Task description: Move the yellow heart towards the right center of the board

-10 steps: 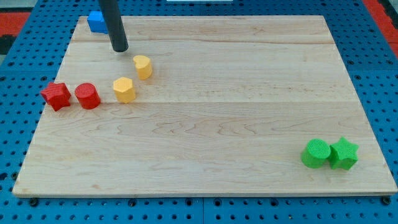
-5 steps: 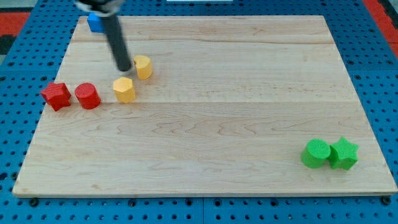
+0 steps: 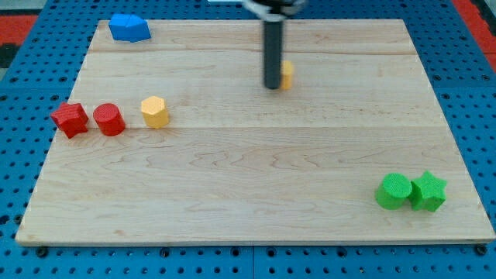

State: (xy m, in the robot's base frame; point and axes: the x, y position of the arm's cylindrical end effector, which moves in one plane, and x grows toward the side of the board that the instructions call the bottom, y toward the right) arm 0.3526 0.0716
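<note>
My tip (image 3: 273, 86) stands on the wooden board (image 3: 256, 178) in its far half, slightly right of centre. The rod carries no jaws. The yellow heart (image 3: 287, 74) sits touching the tip's right side; the rod hides most of it, so its pointing direction and long axis cannot be determined. A yellow hexagonal block (image 3: 155, 111) lies well to the left, with a red cylinder (image 3: 109, 119) and a red star (image 3: 70, 119) beyond it near the left edge. A blue block (image 3: 129, 27) occupies the far left corner. A green cylinder (image 3: 394, 191) and a green star (image 3: 428, 191) touch at the near right. No legible writing or labels are visible.
</note>
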